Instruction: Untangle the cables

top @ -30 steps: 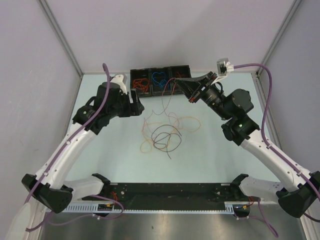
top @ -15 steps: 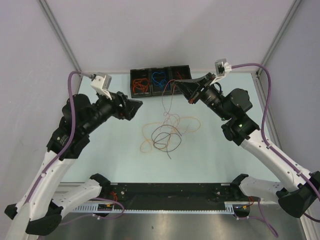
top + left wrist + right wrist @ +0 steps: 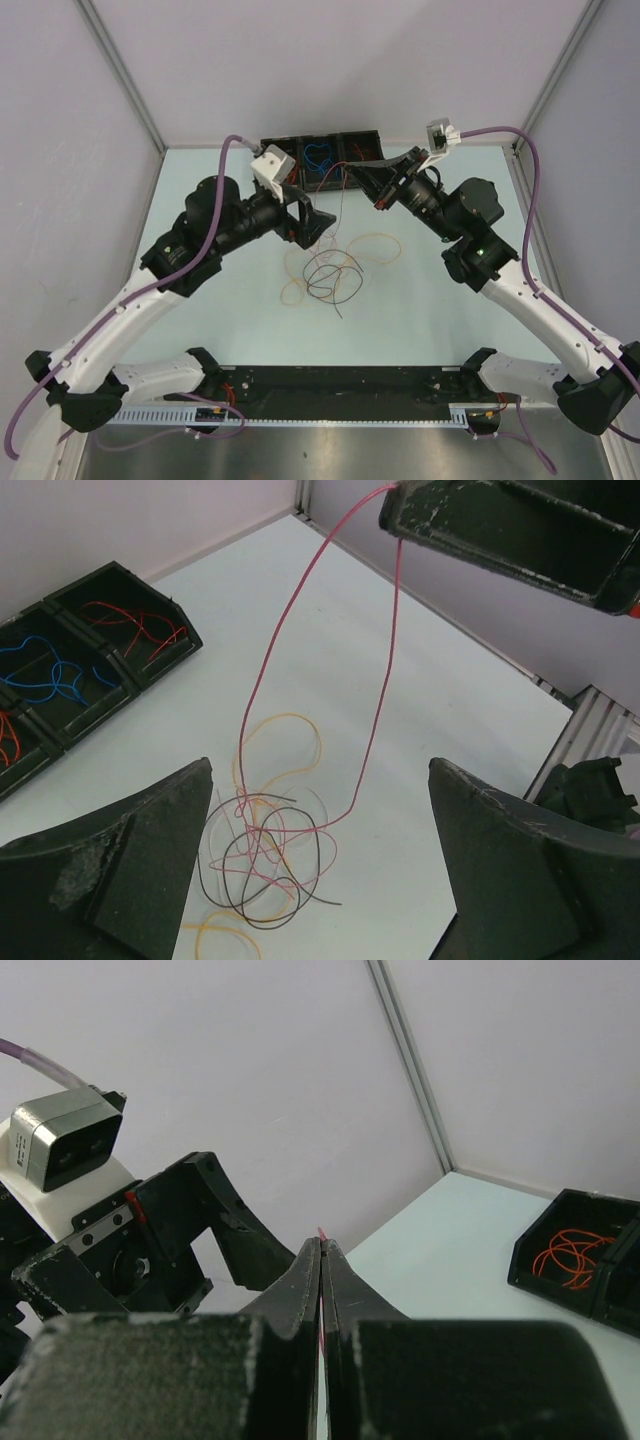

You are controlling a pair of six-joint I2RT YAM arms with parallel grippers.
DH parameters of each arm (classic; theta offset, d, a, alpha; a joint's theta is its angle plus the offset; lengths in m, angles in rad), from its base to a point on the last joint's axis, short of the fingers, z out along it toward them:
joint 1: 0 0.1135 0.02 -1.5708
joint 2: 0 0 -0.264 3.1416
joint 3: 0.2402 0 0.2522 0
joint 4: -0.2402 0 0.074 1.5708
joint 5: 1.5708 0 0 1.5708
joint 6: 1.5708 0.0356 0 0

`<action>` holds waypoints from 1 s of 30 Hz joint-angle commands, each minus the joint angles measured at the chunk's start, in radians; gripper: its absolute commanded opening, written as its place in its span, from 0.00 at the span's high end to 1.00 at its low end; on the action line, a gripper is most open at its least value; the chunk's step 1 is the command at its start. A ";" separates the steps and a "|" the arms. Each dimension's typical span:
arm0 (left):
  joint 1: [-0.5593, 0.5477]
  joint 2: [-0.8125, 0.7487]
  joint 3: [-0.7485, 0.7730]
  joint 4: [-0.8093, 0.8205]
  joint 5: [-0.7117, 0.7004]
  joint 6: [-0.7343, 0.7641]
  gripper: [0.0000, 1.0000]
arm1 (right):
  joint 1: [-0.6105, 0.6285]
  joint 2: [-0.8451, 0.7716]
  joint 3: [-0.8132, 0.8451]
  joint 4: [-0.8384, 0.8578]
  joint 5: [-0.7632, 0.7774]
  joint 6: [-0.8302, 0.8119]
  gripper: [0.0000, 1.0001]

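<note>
A tangle of thin cables lies mid-table: black loops, an orange-yellow cable and a red cable. My right gripper is shut on the red cable's upper end and holds it raised, so both strands hang down into the tangle. In the right wrist view the jaws are pressed together with the red tip sticking out. My left gripper is open and hovers just left of the hanging red strands, above the tangle. In the left wrist view the tangle sits between its wide fingers.
Three black bins stand at the back edge, holding orange, blue and red cables; they also show in the left wrist view. The left arm's wrist camera covers part of the left bin. Grey walls close in both sides.
My left arm has swung in from the left side to the middle, and its open gripper is now over the tangle. My right gripper has stayed up, still holding the red cable.
</note>
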 commanded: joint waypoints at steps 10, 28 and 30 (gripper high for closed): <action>-0.139 0.099 0.055 0.114 -0.213 0.062 0.23 | 0.031 -0.012 0.056 0.019 -0.003 0.005 1.00; -0.153 0.093 0.010 0.166 -0.305 0.062 0.99 | 0.046 -0.026 0.056 0.019 -0.014 0.024 1.00; -0.153 0.099 0.019 0.153 -0.324 0.061 1.00 | 0.046 -0.032 0.055 0.014 -0.003 0.024 1.00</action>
